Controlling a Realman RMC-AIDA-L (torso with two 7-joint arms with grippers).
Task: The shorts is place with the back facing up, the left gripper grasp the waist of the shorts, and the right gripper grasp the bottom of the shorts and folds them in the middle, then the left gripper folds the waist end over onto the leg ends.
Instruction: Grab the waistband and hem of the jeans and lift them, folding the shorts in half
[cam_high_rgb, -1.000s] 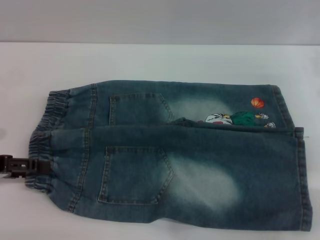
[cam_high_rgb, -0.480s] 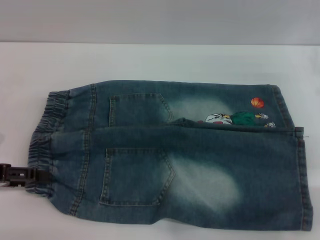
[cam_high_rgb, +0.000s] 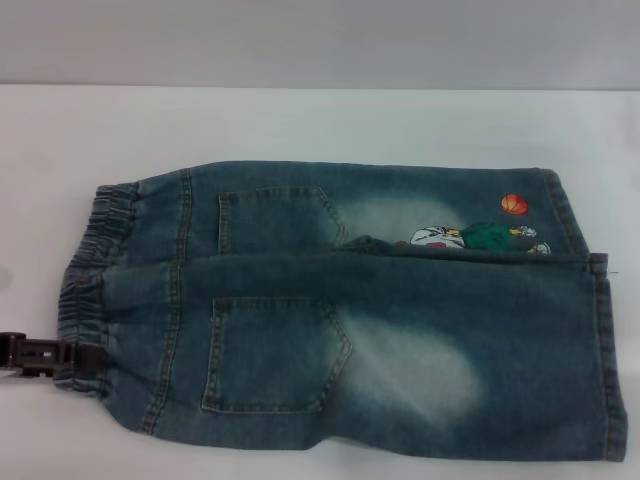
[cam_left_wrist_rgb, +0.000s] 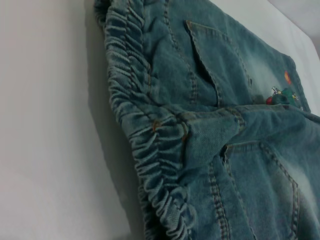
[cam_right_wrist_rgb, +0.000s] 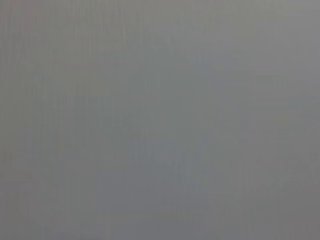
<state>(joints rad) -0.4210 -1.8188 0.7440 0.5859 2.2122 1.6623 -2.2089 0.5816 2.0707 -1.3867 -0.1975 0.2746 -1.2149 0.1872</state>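
The faded blue denim shorts (cam_high_rgb: 380, 330) lie on the white table, folded lengthwise with the pockets up. The puckered waist (cam_high_rgb: 95, 260) is at the left and the flat leg ends (cam_high_rgb: 605, 350) at the right. My left gripper (cam_high_rgb: 85, 357) comes in from the left edge, and its black fingers hold the near corner of the waist. The left wrist view shows the gathered waist (cam_left_wrist_rgb: 145, 130) close up, with the shorts (cam_left_wrist_rgb: 240, 150) stretching away behind it. The right gripper is out of view, and its wrist view shows only plain grey.
The white table (cam_high_rgb: 300, 120) runs back to a grey wall. A cartoon print with an orange ball (cam_high_rgb: 470, 238) sits near the fold line, toward the leg ends.
My left gripper has slid toward the near edge of the table. The near corner of the waist and the lower pocket have shifted slightly with it.
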